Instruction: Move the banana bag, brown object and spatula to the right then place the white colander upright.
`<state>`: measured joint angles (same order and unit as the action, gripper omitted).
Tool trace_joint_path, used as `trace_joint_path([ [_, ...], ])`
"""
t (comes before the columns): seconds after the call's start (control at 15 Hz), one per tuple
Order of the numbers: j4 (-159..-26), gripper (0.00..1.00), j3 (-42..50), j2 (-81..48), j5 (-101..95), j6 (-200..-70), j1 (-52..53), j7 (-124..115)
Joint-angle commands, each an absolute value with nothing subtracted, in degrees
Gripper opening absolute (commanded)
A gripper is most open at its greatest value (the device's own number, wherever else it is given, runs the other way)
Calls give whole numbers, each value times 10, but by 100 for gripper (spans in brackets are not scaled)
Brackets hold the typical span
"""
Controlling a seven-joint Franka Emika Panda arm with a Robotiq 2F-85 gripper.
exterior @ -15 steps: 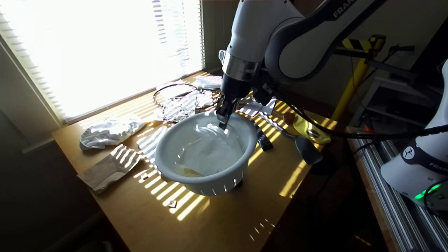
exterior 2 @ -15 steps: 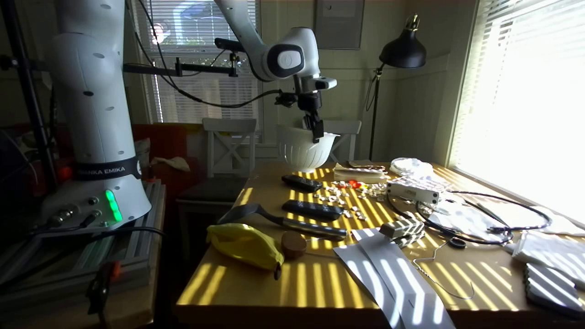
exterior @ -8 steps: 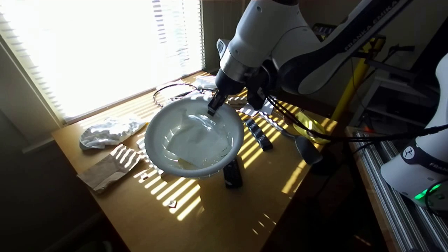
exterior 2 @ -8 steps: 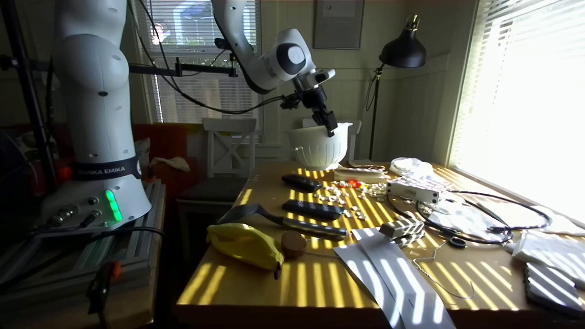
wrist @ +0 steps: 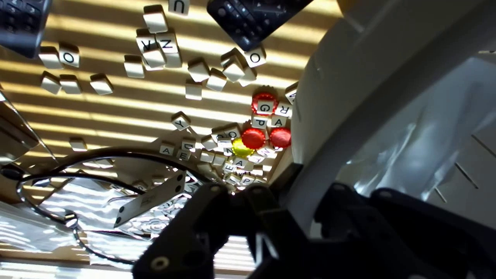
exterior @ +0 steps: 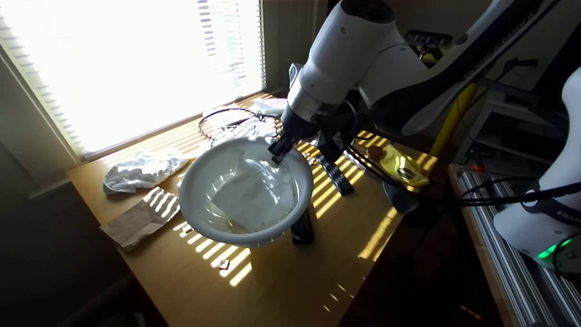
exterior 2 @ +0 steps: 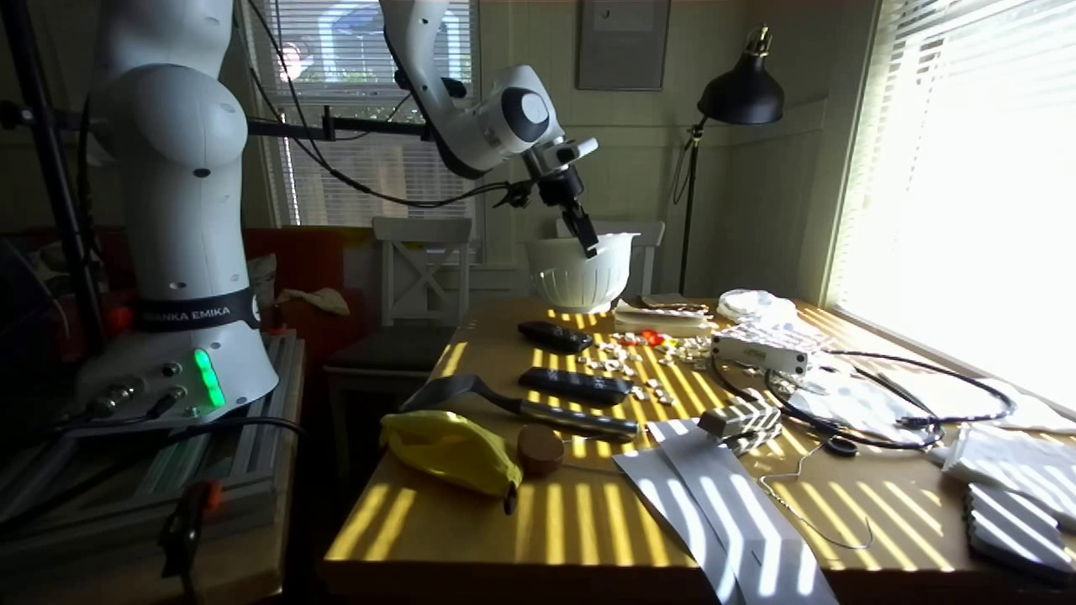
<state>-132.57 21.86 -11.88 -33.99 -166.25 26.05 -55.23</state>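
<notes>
The large white colander is opening up and slightly tilted over the far part of the table; it also shows in an exterior view. My gripper is shut on its rim, one finger inside and one outside, as the wrist view shows. I cannot tell whether its base touches the table. The yellow banana bag lies at the near table corner, with the round brown object beside it. The spatula lies just behind them, its dark head over the table's edge. The arm's cables partly hide it in an exterior view.
Two black remotes lie between spatula and colander. Letter tiles and red caps are scattered beside the colander. A looped black cable, paper strips, a paper bag and a white cap also lie there.
The gripper carried the colander towards the window side and tilted over, then moved slightly back and down over the last half second. The banana bag, brown object and spatula have not moved.
</notes>
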Motion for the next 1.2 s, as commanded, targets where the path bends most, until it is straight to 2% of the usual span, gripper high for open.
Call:
trace_joint_path([
  [0.0,-1326,2,242,-129,-356,-1680,273,-637],
  [0.87,-1347,2,193,-150,-245,-1681,246,-691],
  [0.93,-1348,33,187,-151,-228,-1678,242,-689],
  [1.0,-1349,35,178,-149,-209,-1676,237,-683],
  [1.13,-1349,47,153,-134,-167,-1653,218,-652],
])
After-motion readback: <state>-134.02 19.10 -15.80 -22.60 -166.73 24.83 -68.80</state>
